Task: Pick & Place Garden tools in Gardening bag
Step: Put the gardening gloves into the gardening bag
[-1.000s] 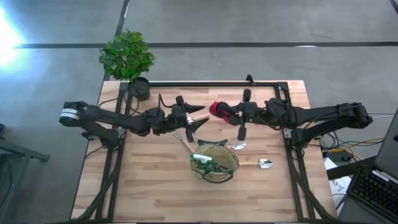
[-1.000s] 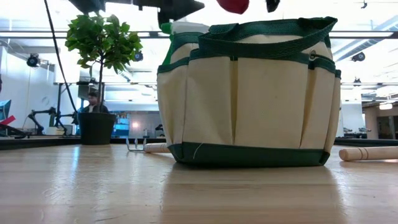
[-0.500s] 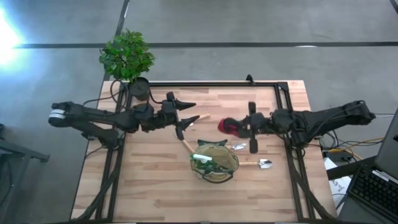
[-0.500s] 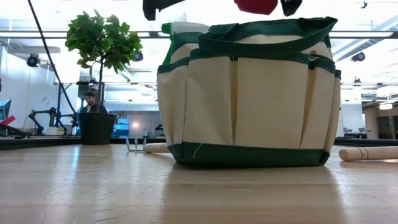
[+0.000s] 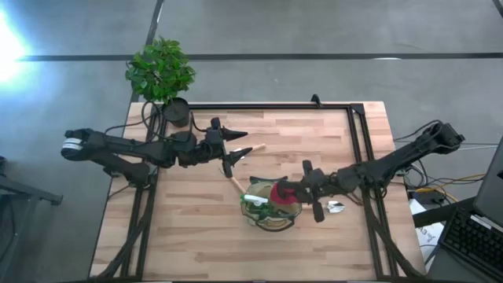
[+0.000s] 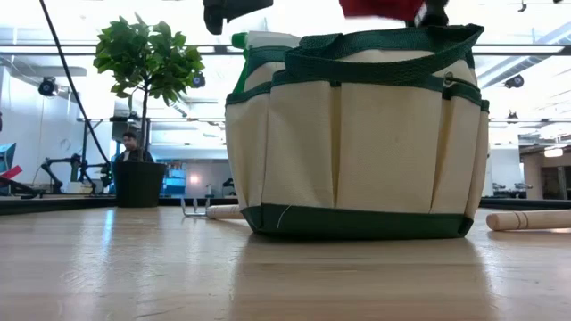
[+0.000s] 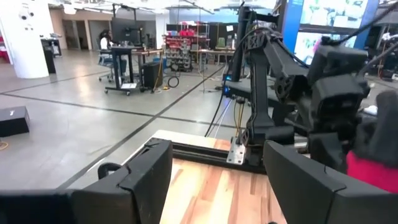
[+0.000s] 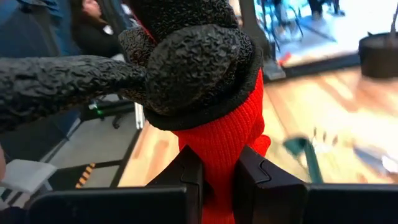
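Red knit glove (image 8: 219,146), pebbled black palm; canvas bag (image 6: 357,134); glossy wood table (image 5: 196,236)

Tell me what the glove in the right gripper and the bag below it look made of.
The glove, pinched in the right gripper, looks like red knit fabric, ribbed at the cuff, with a black coating that is pebbled and matte, probably rubber or latex. The bag looks like tan woven canvas with green webbing trim and stitched pockets.
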Controlling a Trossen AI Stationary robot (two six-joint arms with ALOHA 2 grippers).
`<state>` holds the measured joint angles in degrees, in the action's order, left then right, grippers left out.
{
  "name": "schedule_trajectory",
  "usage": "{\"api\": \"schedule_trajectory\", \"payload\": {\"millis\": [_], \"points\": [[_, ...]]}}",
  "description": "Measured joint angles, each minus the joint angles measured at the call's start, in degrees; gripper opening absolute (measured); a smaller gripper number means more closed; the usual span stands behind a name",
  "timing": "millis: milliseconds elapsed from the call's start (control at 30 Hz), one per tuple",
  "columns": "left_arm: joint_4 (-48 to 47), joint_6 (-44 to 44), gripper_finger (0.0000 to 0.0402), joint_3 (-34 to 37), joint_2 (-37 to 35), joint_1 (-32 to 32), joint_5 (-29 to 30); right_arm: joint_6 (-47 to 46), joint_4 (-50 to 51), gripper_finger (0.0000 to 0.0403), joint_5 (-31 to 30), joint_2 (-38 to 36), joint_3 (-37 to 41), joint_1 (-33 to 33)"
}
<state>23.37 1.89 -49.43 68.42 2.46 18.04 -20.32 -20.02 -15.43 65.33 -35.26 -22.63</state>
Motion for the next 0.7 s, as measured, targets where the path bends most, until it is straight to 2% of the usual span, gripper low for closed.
{"api": "schedule_trajectory", "payload": {"millis": [267,700], "points": [[-2.5,0.1,0.0255,0.0,0.0,-0.1,0.0,-3.4,-4.4,0.003,-1.4,4.4,2.2,-2.3],[-2.6,0.1,0.0255,0.0,0.0,-0.1,0.0,-9.3,-4.2,0.003,-4.6,13.4,2.5,-2.8]]}}
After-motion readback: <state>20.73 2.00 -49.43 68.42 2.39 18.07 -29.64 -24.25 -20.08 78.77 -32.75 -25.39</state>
